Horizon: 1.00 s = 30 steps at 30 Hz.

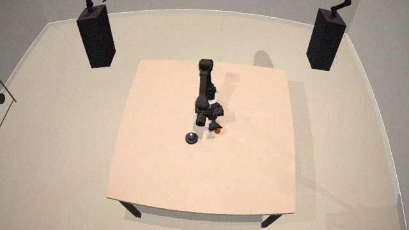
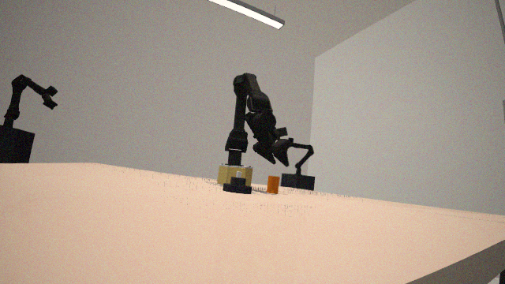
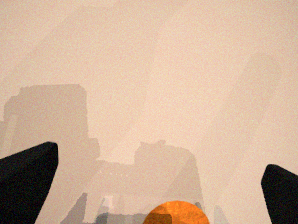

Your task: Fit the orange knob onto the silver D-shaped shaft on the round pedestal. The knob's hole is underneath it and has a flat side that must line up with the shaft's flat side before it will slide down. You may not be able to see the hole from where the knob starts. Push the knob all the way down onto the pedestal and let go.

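The orange knob (image 1: 217, 131) (image 2: 273, 184) stands upright on the table, right of the pedestal. Its round top (image 3: 177, 214) shows at the bottom edge of the wrist view. Its underside and hole are hidden. The dark round pedestal (image 1: 191, 140) (image 2: 237, 188) stands on the table with the short silver shaft (image 1: 191, 135) (image 2: 239, 173) upright on it. The shaft's flat side cannot be made out. My gripper (image 2: 281, 163) is wide open and empty, tilted, with its fingertips above the knob and clear of it.
The arm's yellowish base block (image 2: 223, 175) stands behind the pedestal in the exterior view. The table (image 1: 204, 179) has its edges well away from the knob and pedestal. Two other arms stand on black stands (image 1: 96, 38) (image 1: 326, 41) beyond the table.
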Each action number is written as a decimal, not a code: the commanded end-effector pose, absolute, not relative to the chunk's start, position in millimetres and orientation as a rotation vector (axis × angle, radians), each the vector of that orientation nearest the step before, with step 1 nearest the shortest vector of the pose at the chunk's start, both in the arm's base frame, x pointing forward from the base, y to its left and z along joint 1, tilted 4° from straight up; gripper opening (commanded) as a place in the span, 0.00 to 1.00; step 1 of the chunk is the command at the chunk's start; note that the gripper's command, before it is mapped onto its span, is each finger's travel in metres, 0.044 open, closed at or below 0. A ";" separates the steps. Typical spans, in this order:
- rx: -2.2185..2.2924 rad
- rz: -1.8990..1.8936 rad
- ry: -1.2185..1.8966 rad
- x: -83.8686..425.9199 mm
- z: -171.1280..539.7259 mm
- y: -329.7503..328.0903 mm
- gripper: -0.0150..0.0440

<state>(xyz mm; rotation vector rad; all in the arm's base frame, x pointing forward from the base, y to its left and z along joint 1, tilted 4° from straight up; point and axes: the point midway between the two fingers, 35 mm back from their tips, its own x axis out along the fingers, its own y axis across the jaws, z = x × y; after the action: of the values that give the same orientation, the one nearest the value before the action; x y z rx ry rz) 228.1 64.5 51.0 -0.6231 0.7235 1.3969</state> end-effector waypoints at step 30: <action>-0.768 0.641 1.422 233.5 81.6 59.4 1.00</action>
<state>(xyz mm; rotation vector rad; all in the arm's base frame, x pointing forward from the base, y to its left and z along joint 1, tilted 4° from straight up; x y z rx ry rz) 233.5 60.0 82.1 -0.8445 1.3971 0.7206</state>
